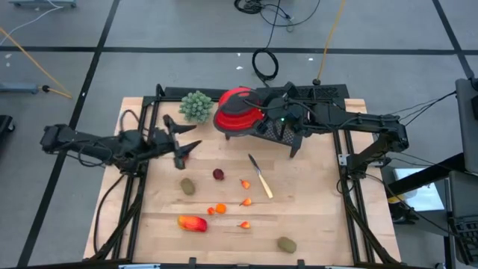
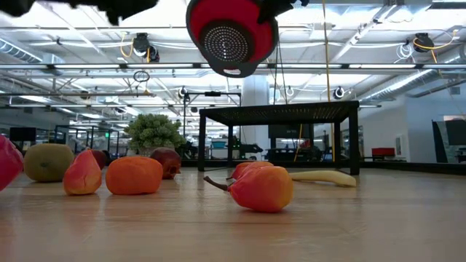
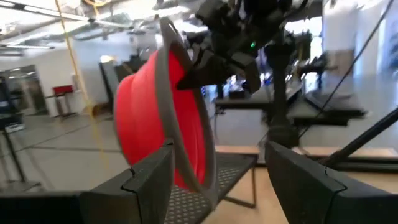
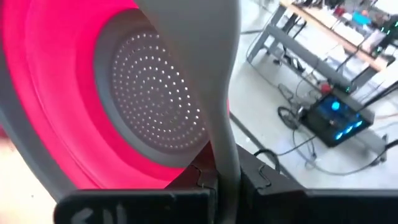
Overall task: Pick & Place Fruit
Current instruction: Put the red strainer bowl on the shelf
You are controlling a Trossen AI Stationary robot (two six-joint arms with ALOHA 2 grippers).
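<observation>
My right gripper [image 1: 263, 118] is shut on a red colander [image 1: 237, 110] with a grey rim and a perforated grey bottom [image 4: 155, 99], held high over the table's far middle. My left gripper [image 1: 187, 149] hangs open at the left, above the board, its fingers [image 3: 149, 180] pointing at the colander and touching nothing. The fruit lies on the wooden table: a dark red ball [image 1: 218, 174], two brownish-green ovals [image 1: 187, 186] [image 1: 287, 243], a red-orange-yellow oblong [image 1: 193, 223] and several tiny orange bits [image 1: 220, 209]. My right gripper pinches the colander's grey handle strip [image 4: 225, 163] between its two fingers, coming from the table's right side. The strip runs straight in between the fingers. The colander is lifted clear of the table and tipped on its side, its open mouth [image 2: 227, 42] facing the near edge.
A pale green knobbly bunch [image 1: 196, 106] sits at the far left of the board. A yellow-handled knife [image 1: 261, 176] lies mid-table. A black mesh rack [image 1: 314, 101] stands at the far right, under my right arm. Bare wood lies at the right and near the left edge.
</observation>
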